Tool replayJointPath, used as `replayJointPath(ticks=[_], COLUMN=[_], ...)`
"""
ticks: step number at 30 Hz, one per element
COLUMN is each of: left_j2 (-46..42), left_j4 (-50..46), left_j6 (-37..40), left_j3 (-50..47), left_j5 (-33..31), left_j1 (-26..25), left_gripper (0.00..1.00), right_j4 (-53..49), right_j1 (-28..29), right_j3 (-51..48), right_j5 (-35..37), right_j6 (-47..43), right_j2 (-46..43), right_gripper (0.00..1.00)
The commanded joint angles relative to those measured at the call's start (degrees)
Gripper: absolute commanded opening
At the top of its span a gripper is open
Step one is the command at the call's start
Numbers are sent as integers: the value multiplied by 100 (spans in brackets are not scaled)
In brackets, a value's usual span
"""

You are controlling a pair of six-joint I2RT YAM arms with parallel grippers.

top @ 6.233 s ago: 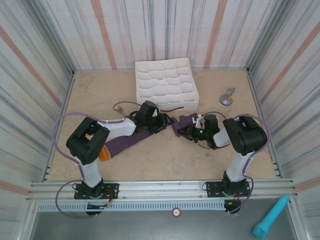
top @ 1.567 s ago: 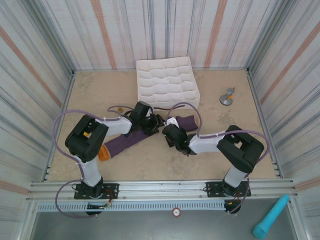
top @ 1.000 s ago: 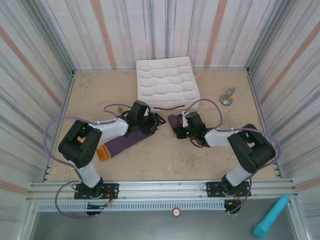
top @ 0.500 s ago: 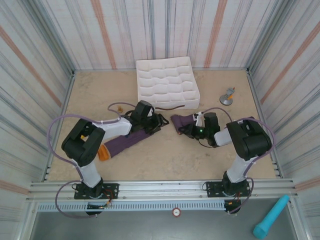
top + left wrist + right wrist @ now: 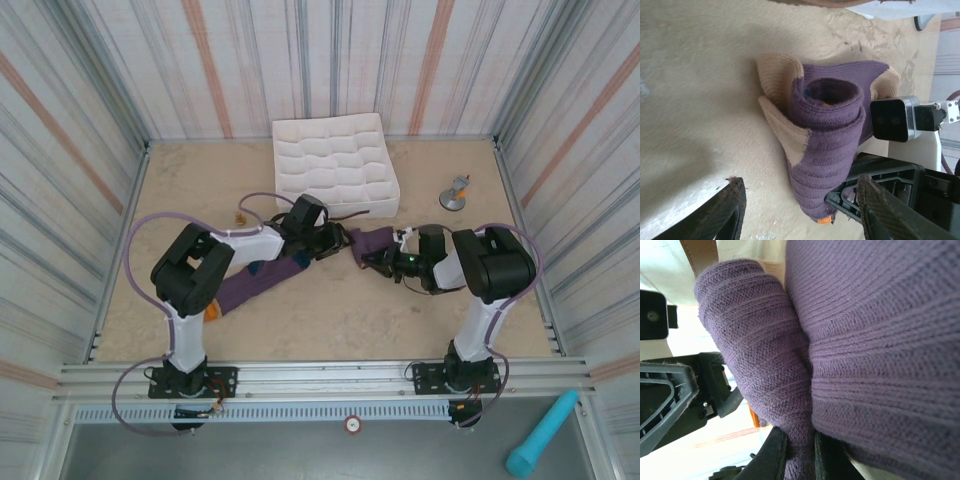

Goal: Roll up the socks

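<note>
A white gridded box (image 5: 333, 165) sits toward the far side of the table (image 5: 330, 310), and a dark strap (image 5: 345, 212) runs along its near edge. Well to the right of the box stands a small metal stand (image 5: 456, 193). Far to the near right of the box, beyond the table's front rail, lies a teal cylinder (image 5: 540, 432).

The socks (image 5: 245, 286) lie just in front of the box. They form two separate purple pieces, one near the box's front edge and a strip running diagonally away to the near left, and the strip ends in an orange cuff (image 5: 210, 310). The left arm (image 5: 255, 245) lies over the middle of this strip and covers part of it.

In the left wrist view the piece nearest the box is wound into a short, tight purple roll (image 5: 827, 115). Tan toe fabric (image 5: 777, 75) flares out around its far end, and a small orange spot shows at the core.

The left gripper (image 5: 328, 240) is in front of the box with its fingers (image 5: 732, 210) spread wide. They stand on either side of the roll and touch nothing. The right gripper (image 5: 372, 255) faces it from the box's front right corner, clenched on the purple knit, which is pinched between its fingers (image 5: 774, 456).
</note>
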Motion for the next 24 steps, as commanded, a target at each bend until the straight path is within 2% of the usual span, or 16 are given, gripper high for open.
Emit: replayJointPath(ticks=[1, 20, 24], left_j2=[230, 1191, 1232], left_j4=[-22, -1110, -1164], left_j6=[288, 476, 392], left_j3=[305, 1360, 1400], left_j5=[-40, -294, -375], left_j1=[-111, -169, -169], left_gripper=[61, 52, 40], right_j4=[-1694, -1883, -1881], right_j1=[-140, -275, -279], right_j3=[-350, -250, -246], right_j5=[927, 768, 728], right_j6=[413, 366, 311], right_j2=[474, 322, 278], right_gripper=[0, 0, 1])
